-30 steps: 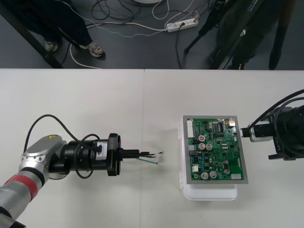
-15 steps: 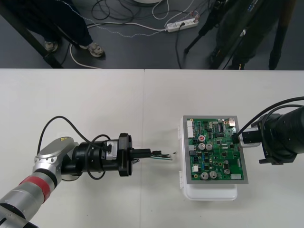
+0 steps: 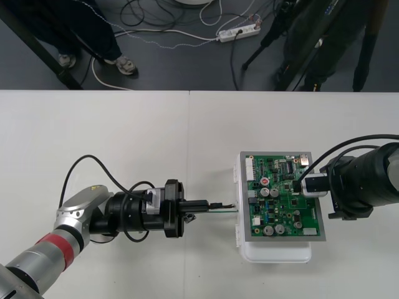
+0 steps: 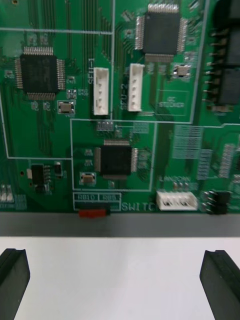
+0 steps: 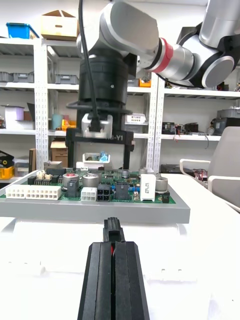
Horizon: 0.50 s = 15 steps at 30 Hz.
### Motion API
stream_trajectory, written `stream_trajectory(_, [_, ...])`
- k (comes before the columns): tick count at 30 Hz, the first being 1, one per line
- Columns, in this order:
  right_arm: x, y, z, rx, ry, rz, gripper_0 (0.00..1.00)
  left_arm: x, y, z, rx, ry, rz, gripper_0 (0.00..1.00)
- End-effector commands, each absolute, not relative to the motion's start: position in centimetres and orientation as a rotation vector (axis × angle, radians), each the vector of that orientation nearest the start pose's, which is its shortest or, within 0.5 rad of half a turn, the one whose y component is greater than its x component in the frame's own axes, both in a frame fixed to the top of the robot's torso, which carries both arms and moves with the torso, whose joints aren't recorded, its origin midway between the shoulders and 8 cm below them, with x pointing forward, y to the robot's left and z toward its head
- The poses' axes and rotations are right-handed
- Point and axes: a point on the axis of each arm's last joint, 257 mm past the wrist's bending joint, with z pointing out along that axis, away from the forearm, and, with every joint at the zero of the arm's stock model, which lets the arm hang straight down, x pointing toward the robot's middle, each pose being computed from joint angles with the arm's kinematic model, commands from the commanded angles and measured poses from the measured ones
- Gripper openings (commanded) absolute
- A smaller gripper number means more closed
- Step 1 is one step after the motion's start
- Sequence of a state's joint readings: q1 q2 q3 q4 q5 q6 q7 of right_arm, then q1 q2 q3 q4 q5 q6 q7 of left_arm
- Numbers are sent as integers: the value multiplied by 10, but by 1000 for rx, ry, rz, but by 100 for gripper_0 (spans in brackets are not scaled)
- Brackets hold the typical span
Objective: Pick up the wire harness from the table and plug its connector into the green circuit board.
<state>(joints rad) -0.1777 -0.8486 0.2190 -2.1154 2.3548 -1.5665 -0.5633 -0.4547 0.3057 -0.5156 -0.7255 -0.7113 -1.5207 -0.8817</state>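
Observation:
The green circuit board (image 3: 283, 196) sits on its white base (image 3: 274, 254) at the table's right. My left gripper (image 3: 209, 204) points at the board's left side and is shut on the wire harness (image 3: 223, 207). Thin green and black wires run from its fingertips to the base's left edge. In the left wrist view the small black plug (image 5: 114, 232) sticks out between the shut fingers (image 5: 100, 280), a little short of the board (image 5: 90, 192). My right gripper (image 3: 304, 185) hangs over the board's right edge. It is open, with fingers (image 4: 12, 280) far apart over the table just right of the board.
The right gripper (image 5: 100, 145) stands beyond the board in the left wrist view, its two fingers spread. White connectors (image 4: 101, 91) and black chips cover the board. Bare table lies to the left and front. Cables lie on the dark floor (image 3: 187, 37) past the far edge.
My left gripper has moved right with the harness, bringing the wires up to the base's left edge. The right gripper has moved left over the board's right edge.

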Motion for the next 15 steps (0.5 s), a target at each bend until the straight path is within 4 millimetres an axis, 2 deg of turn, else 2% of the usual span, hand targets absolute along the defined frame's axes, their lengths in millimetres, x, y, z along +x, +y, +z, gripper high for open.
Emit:
stream_trajectory(1, [384,-261,-269,-2106,1869,-327,100,334,-25,-213,1182,684,-1116,0])
stream_trajectory(15, [376,-247,-274,-2154,1828,-274,100,338,-35,-201,1183,662,-1135,0])
